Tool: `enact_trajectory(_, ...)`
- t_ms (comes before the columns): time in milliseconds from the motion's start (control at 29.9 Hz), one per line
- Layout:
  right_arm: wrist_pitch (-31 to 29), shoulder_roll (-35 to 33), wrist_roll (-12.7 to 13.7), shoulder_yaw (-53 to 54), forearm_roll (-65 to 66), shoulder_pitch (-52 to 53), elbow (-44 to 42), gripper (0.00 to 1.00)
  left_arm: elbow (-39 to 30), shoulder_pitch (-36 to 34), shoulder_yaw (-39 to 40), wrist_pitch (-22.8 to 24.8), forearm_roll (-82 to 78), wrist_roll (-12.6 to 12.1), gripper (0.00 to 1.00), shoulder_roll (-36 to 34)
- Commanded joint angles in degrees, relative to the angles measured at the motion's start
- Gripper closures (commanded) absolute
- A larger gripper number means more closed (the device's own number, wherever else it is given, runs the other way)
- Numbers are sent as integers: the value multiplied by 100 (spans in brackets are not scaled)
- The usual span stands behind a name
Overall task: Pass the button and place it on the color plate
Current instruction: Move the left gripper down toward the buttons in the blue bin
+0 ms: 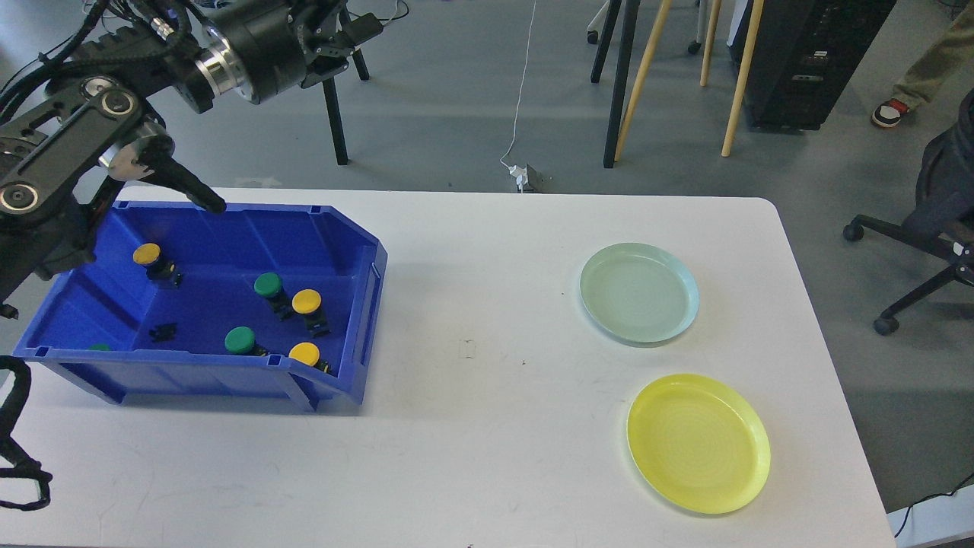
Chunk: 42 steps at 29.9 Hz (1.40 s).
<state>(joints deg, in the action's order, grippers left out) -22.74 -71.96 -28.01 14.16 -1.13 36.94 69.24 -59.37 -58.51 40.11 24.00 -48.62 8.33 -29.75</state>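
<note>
A blue bin (365, 304) stands on the left of the white table (487, 426). Inside lie several buttons with black bases: yellow buttons (146, 253) (307, 301) (304, 353) and green buttons (268, 285) (240, 340). A pale green plate (639, 292) and a yellow plate (698, 443) lie empty at the right. My left arm is raised over the bin's back left corner. The left gripper (338, 42) at its far end is dark, and its fingers cannot be told apart. A black pointed part (190, 189) of the arm hangs over the bin's back rim. My right gripper is out of view.
A loose small black piece (162, 332) lies on the bin floor. Beyond the table's far edge are chair and stand legs (335, 122), wooden poles (639, 76), a black cabinet (806, 61) and a cable plug (523, 176). An office chair (928, 243) stands to the right.
</note>
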Motion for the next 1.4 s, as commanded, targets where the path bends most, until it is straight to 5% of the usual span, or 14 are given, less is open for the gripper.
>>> enact_trajectory(0, -29, -2, 1, -36, 33, 6, -15, 0, -22, -29, -3, -71, -33, 133, 0, -49)
enact_trajectory(167, -38, -37, 1, -36, 78, 6, 2, 0, 30, -20, 382, 17, 255, 942, 0, -163)
enact_trajectory(435, -46, -11, 1, -10, 122, 59, 11, 0, 866, -3, 498, 400, 1021, 1162, 0, 30)
enact_trajectory(1003, 42, 341, 1, -10, 183, 94, -349, 0, -715, 296, -643, 400, -1463, 1162, 0, -2429)
enact_trajectory(1371, 42, 420, 1, -28, 508, 384, -578, 0, -927, 446, -1778, 400, -4144, 1013, 0, -2624)
